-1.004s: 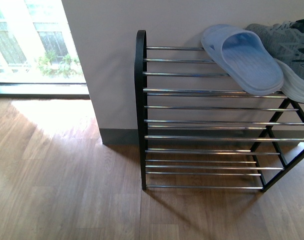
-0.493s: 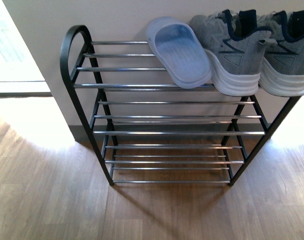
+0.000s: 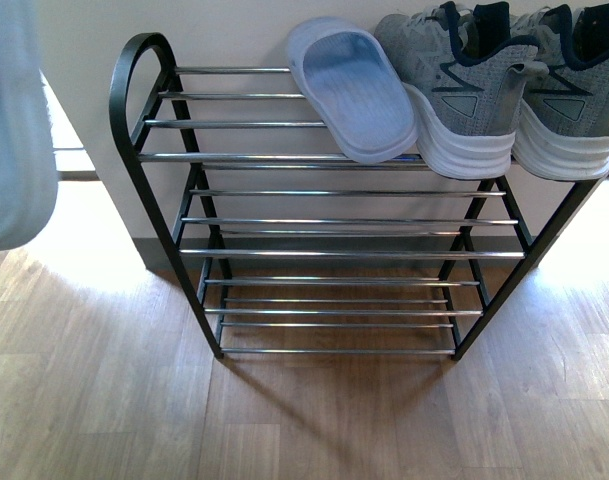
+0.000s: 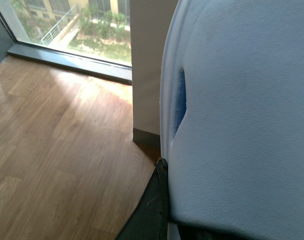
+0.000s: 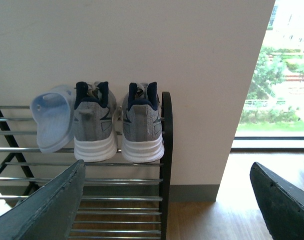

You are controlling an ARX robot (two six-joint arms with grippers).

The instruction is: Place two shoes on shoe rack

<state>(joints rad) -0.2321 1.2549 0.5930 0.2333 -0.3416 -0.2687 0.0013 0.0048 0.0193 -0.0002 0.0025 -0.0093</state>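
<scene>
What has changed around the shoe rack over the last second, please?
The front view has swung right, so the whole shoe rack now shows. A second pale blue slide, filling the left wrist view, has entered at the front view's left edge. The slide on the top shelf and the grey sneakers stayed put.

Pale blue slide (image 4: 241, 115) — fills right of frame, very close; wooden floor (image 4: 57, 150) left; window (image 4: 77, 25) upper left — greenery beyond.
</scene>
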